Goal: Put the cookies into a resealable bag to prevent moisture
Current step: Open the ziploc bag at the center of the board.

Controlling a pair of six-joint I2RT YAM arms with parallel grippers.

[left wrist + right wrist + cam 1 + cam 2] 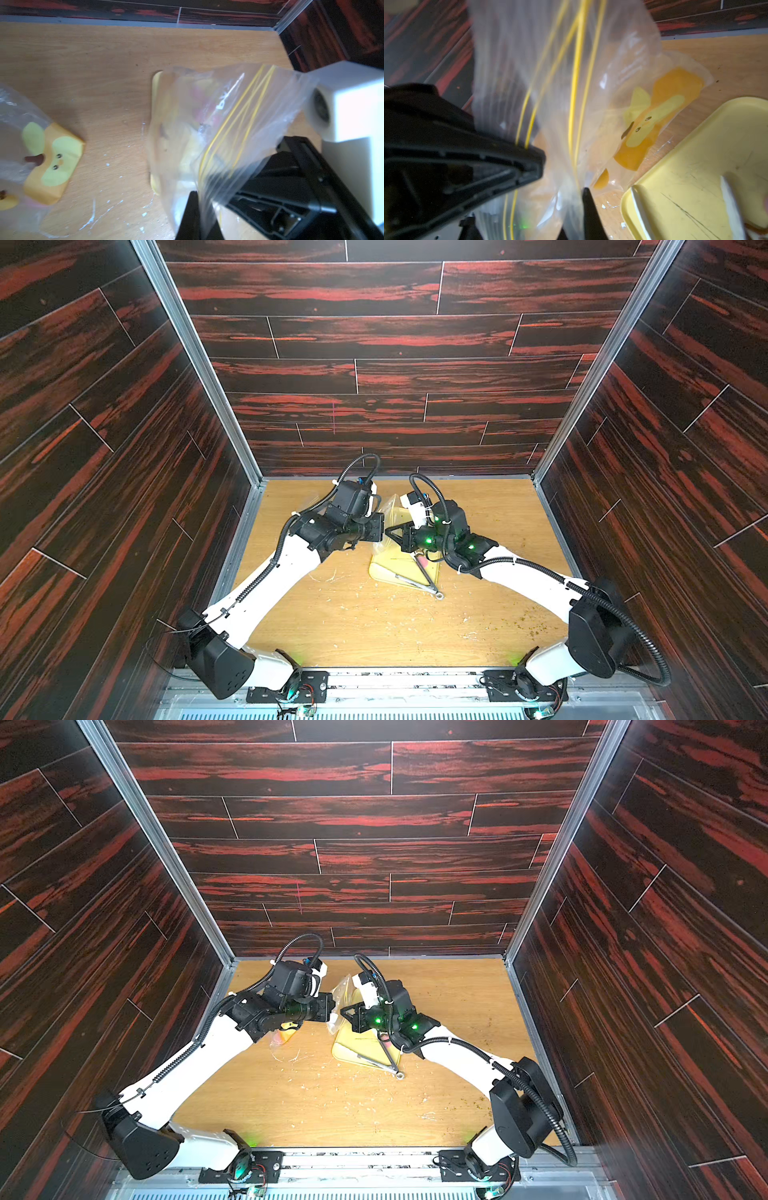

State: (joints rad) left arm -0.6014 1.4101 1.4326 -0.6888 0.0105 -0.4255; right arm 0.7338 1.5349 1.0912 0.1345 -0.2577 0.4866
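left wrist: l jaws, r jaws clamp clear bag (234, 133); print (222, 101) too blurred.

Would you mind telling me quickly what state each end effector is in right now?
Left end effector: closed, pinching the clear resealable bag.
Right end effector: closed, pinching the same bag.

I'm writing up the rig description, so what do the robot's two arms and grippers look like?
The left arm and right arm have white shells with black joint housings. Black ribbed cable conduit runs along each. The left gripper and right gripper are black with tapered fingers. Green lights glow near the right wrist.
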